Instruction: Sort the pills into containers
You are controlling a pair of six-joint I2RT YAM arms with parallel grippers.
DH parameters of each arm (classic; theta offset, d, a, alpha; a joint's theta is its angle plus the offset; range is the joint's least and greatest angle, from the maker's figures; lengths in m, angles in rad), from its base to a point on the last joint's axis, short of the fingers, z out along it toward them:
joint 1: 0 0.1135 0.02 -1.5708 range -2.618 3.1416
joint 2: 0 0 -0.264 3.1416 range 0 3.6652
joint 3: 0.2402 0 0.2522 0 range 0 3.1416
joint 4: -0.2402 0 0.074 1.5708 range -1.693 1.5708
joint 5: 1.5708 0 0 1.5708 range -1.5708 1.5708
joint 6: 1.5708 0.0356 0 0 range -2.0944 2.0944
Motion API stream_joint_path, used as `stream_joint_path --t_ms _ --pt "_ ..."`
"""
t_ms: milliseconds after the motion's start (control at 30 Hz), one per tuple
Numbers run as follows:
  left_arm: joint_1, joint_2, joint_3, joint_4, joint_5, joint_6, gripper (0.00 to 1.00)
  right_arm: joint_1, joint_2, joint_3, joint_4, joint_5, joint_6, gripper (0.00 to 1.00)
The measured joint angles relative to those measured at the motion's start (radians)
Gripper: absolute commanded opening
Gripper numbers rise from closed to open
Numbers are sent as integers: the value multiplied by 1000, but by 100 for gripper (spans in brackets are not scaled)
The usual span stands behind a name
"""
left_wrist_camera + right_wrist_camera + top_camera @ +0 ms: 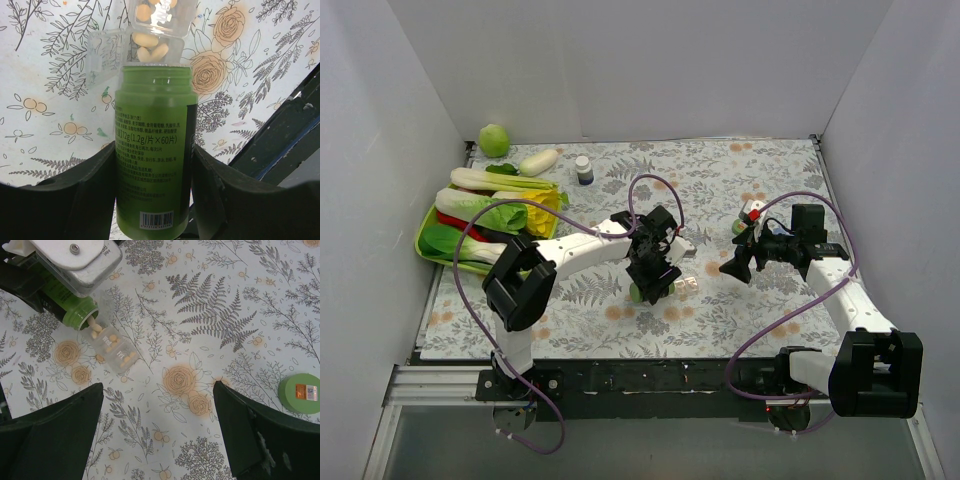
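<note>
My left gripper [655, 278] is shut on an uncapped green pill bottle [152, 150], tipped with its mouth at the clear strip of compartments [156, 22]. Pale yellow pills [150, 47] lie in the open compartment at the bottle's mouth, its lid [102, 55] flipped aside. In the right wrist view the bottle [67, 307] spills pills into the strip [114, 347], whose other compartments also hold pills. My right gripper [157, 385] is open and empty above the floral cloth, to the right of the strip [686, 284].
The bottle's green cap [300, 392] lies on the cloth to the right. A dark blue white-capped bottle [584, 170] stands at the back. A green tray [428, 246] of vegetables sits at the left, with a green fruit [494, 139] behind it. White walls enclose the table.
</note>
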Motion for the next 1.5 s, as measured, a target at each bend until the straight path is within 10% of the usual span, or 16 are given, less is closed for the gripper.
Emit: stream_joint_path --t_ms 1033,1500 --pt "-4 -136 -209 190 14 -2 0 0 6 0 0 9 -11 98" --pt "-3 -601 -786 846 39 -42 0 -6 3 -7 -1 18 -132 98"
